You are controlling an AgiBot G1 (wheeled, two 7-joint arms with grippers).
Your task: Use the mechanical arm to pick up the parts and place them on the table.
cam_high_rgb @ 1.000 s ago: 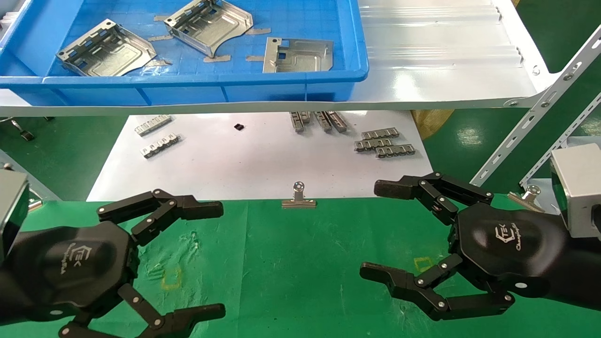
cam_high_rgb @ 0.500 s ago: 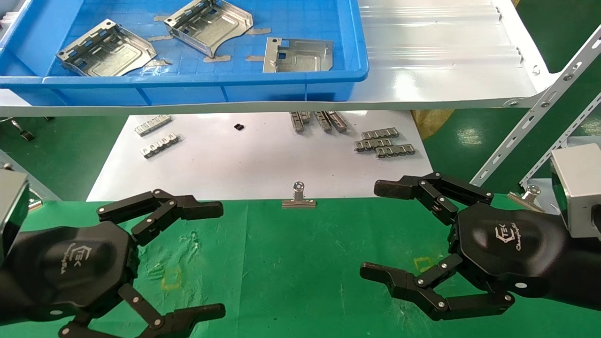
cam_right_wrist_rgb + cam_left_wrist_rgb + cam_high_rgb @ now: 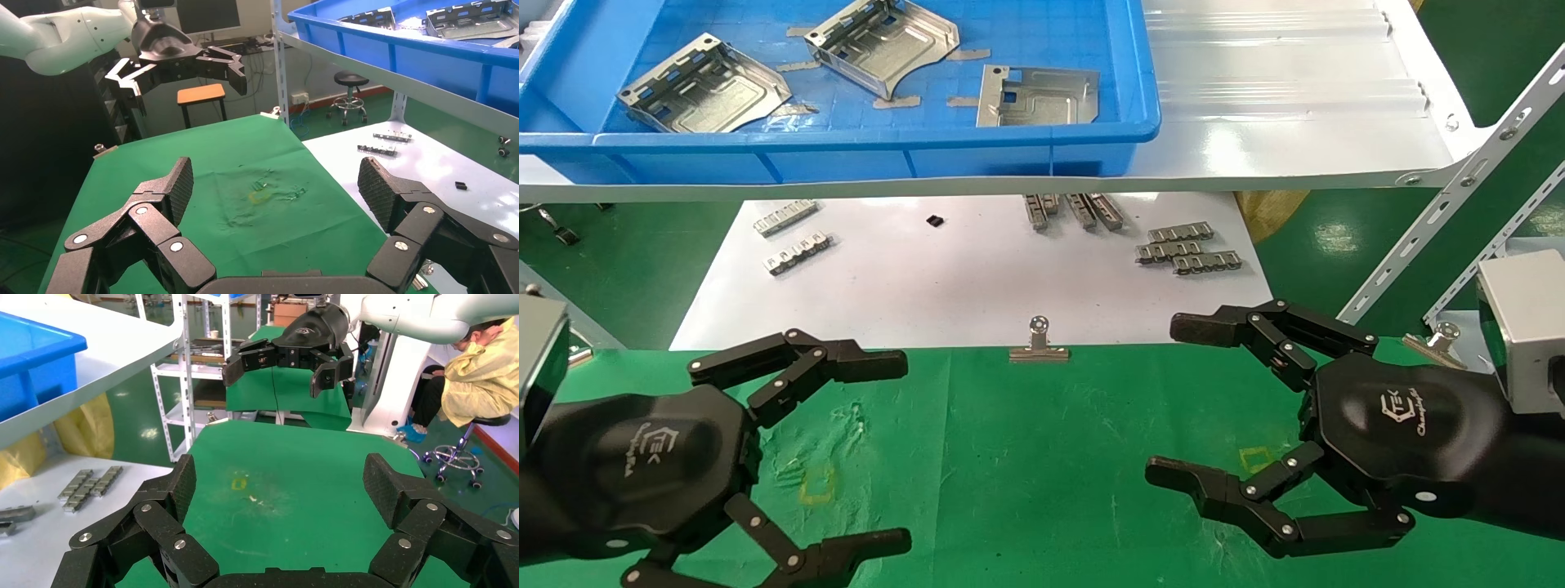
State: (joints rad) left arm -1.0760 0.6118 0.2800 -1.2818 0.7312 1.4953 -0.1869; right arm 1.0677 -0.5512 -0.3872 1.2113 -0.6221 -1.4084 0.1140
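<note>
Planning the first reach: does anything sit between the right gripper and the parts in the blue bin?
Yes. The parts lie inside the blue bin on the raised white shelf, so the open right gripper, over the table, must clear the shelf edge and bin wall.

Silver parts [image 3: 1037, 96], blue bin [image 3: 1026, 139], green table [image 3: 1042, 457]
</note>
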